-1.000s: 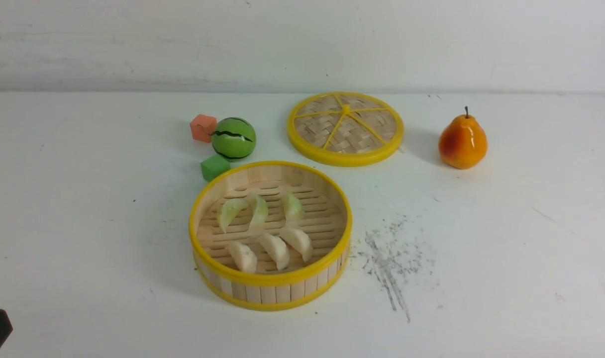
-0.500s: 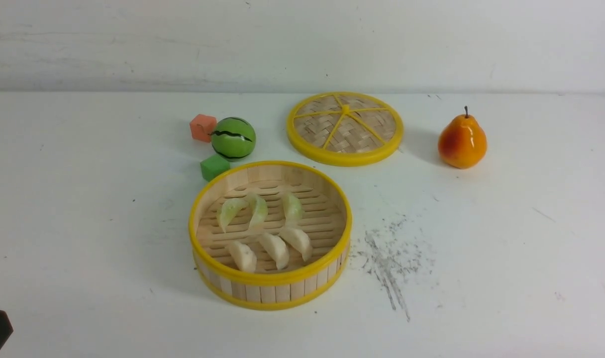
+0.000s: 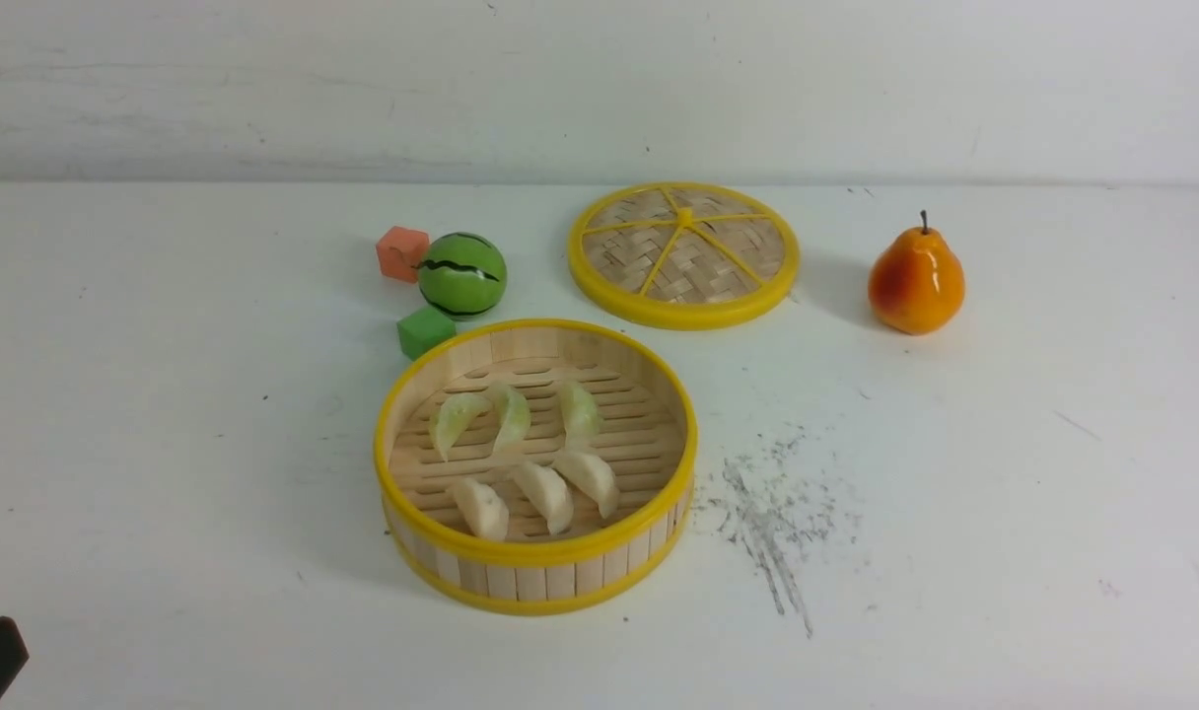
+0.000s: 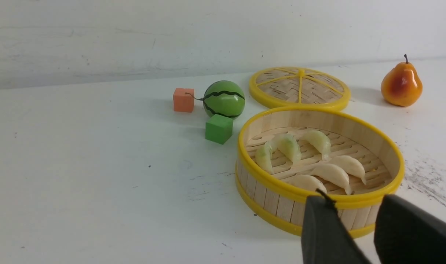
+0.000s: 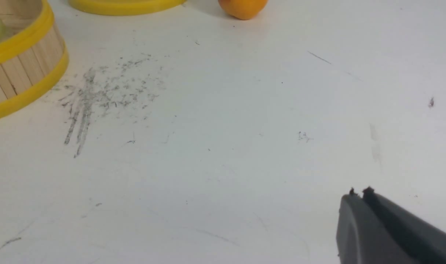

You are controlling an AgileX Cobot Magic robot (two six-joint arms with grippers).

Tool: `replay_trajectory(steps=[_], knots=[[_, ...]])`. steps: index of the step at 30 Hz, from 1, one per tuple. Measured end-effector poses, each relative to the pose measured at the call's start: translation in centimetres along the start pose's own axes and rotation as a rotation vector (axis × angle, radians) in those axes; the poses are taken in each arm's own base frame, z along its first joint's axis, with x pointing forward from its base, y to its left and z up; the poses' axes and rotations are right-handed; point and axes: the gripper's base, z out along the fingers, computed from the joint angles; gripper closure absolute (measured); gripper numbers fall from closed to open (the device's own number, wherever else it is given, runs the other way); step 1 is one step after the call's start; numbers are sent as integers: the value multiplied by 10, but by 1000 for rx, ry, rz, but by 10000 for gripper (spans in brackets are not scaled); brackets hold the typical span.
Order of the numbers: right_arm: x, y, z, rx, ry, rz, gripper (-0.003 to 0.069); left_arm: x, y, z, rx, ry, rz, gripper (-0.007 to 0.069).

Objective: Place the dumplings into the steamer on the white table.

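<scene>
In the middle of the white table (image 3: 166, 444) the steamer (image 3: 535, 582) is standing upright with its lid off, and all six dumplings (image 3: 545, 493) are lying on its slatted floor. Three pale green ones are sitting in a row toward the far side, three cream-white ones in a row toward the near side (each row running roughly left to right, the pieces close together and some touching).

Behind the steamer, the woven yellow-rimmed lid (image 3: 683, 254) is lying flat on the table, apart from the basket. To the right of the lid, a pear (image 3: 916, 278) is standing upright. To the left of the lid, a toy watermelon (image 3: 462, 274) is resting beside an orange cube (image 3: 401, 252), and a green cube (image 3: 425, 330) is sitting just beside the steamer's far-left rim. Grey scuff marks (image 3: 772, 523) are showing on the table to the right of the steamer.

The left gripper (image 4: 349, 211) is hovering high up, well to the front-left of the steamer, with a clear gap between its dark fingers, and nothing is sitting between them. The right gripper (image 5: 359, 191) is hanging over bare table well to the right of the steamer, its fingers pressed together and carrying nothing.
</scene>
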Motion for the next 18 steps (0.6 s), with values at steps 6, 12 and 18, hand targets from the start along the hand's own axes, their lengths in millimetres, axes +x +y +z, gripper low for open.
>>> replay_trajectory(steps=[6, 12, 18], knots=[[0, 0, 0, 0, 0, 0, 647, 3, 0, 0, -1, -5, 0, 408], [0, 0, 0, 0, 0, 0, 638, 48, 4, 5, -13, 6, 7, 405], [0, 0, 0, 0, 0, 0, 636, 85, 11, 11, -91, 135, -11, 416]])
